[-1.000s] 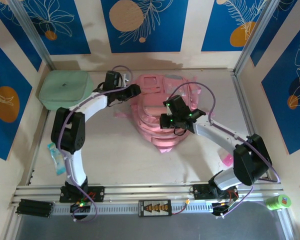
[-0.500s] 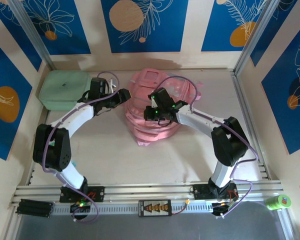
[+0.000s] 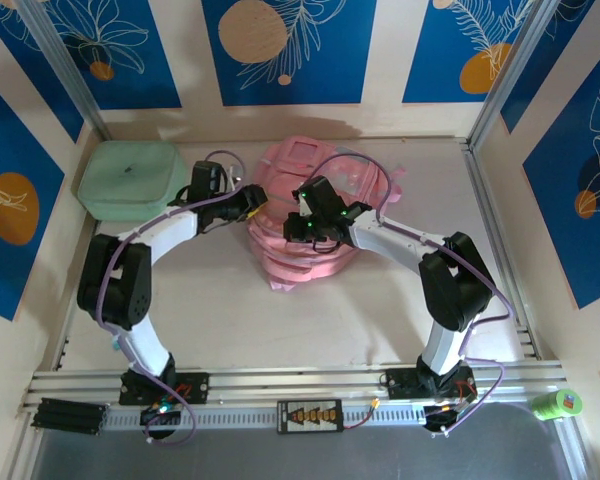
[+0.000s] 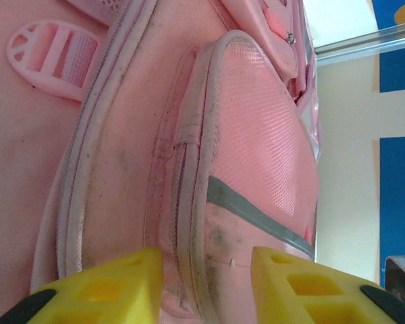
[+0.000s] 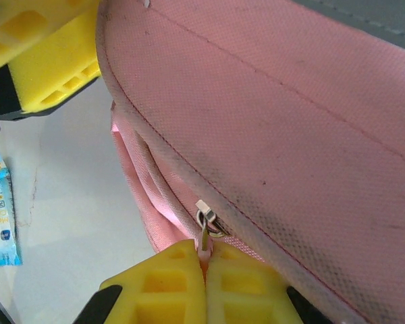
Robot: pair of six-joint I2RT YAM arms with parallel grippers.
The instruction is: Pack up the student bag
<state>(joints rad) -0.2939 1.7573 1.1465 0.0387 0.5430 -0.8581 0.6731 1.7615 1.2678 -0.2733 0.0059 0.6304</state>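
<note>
Since half a second ago, your left gripper [image 4: 206,270] has edged in on the student bag [image 3: 302,160], which is itself unmoved at mid-table. The jaws stand partly apart astride its side seam, and you cannot tell whether they pinch it. Your right gripper [image 5: 204,270] stays clamped on a zipper pull [image 5: 204,233] at the bag's edge; the mint case [image 3: 130,180] lies to the left, the far wall is close behind, and there is bare table [image 3: 280,330] towards you.

Pale cream counter [image 3: 280,320] boxed in by cream walls [image 3: 385,60] at 9, 12 and 3 o'clock, all with big blue panels [image 3: 330,80] showing white leaf doodles and orange circles. Silver rail [image 3: 280,385] runs along 6 o'clock
</note>
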